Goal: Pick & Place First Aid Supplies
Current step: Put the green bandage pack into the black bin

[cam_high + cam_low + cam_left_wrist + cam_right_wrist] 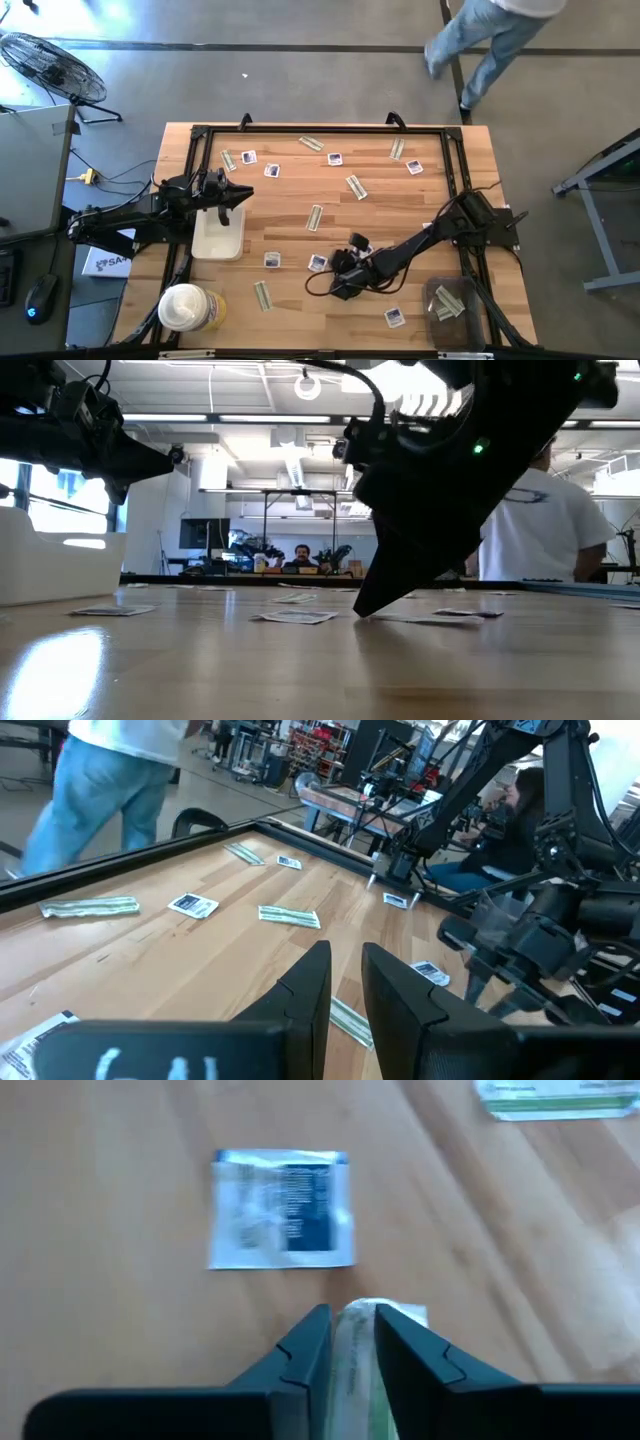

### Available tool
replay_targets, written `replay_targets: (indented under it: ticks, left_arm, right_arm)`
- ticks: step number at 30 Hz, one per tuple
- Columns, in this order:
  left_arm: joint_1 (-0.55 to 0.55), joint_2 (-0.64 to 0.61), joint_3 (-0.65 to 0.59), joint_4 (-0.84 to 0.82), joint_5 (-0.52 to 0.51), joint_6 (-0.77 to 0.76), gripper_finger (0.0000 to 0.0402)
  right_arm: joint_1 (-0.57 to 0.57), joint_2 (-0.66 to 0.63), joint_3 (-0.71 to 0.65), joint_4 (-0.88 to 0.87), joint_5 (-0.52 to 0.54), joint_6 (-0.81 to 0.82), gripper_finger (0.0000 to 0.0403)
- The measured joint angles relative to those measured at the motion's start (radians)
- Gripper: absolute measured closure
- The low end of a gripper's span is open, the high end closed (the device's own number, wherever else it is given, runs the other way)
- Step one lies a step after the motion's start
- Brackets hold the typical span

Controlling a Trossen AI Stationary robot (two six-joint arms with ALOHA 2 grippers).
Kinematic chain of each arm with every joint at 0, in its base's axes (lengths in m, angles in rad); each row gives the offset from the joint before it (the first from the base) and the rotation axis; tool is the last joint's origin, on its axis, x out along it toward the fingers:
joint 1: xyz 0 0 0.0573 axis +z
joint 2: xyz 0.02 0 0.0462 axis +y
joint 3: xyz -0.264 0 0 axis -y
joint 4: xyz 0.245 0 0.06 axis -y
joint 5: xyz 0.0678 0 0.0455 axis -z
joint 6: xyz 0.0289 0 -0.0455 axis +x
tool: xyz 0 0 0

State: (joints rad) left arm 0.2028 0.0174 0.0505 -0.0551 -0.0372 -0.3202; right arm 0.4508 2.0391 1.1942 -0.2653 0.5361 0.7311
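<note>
- The right pincer (348,1342) is pressing down near the table's (300,195) front middle, its fingers closing around a pale green strip (352,1348) lying flat between them.
- A square white packet (282,1208) is lying flat on the wood just ahead of that pincer; another strip (555,1100) is lying farther off.
- The left pincer (345,995) is hovering above the white tray (220,235) at the table's left side, its fingers nearly together with a narrow gap and nothing in them.
- More packets and strips are lying scattered across the table, among them a strip (316,217) near the centre.
- A white-lidded tub (184,306) is standing at the front left corner.
- A person in jeans (480,45) is walking past the table's far side.
</note>
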Motion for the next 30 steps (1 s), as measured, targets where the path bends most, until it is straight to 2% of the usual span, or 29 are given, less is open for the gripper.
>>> replay_targets:
  ticks: [8, 14, 19, 24, 30]
  left_arm:
    - [0.0, 0.0, 0.0, 0.0, 0.0, 0.0, 0.0341]
    - [0.0, 0.0, 0.0, 0.0, 0.0, 0.0, 0.0341]
    - [0.0, 0.0, 0.0, 0.0, 0.0, 0.0, 0.0341]
    - [0.0, 0.0, 0.0, 0.0, 0.0, 0.0, 0.0341]
    - [0.0, 0.0, 0.0, 0.0, 0.0, 0.0, 0.0341]
  right_arm:
    - [-0.017, 0.036, 0.005, 0.007, -0.029, -0.001, 0.0396]
    - [-0.017, -0.001, 0.001, -0.008, -0.029, 0.002, 0.0399]
    - [-0.014, -0.08, -0.001, -0.026, -0.032, 0.026, 0.0401]
    - [0.001, -0.19, 0.0, -0.105, -0.061, 0.16, 0.0402]
    - [0.045, -0.365, 0.0, -0.314, -0.136, 0.484, 0.0402]
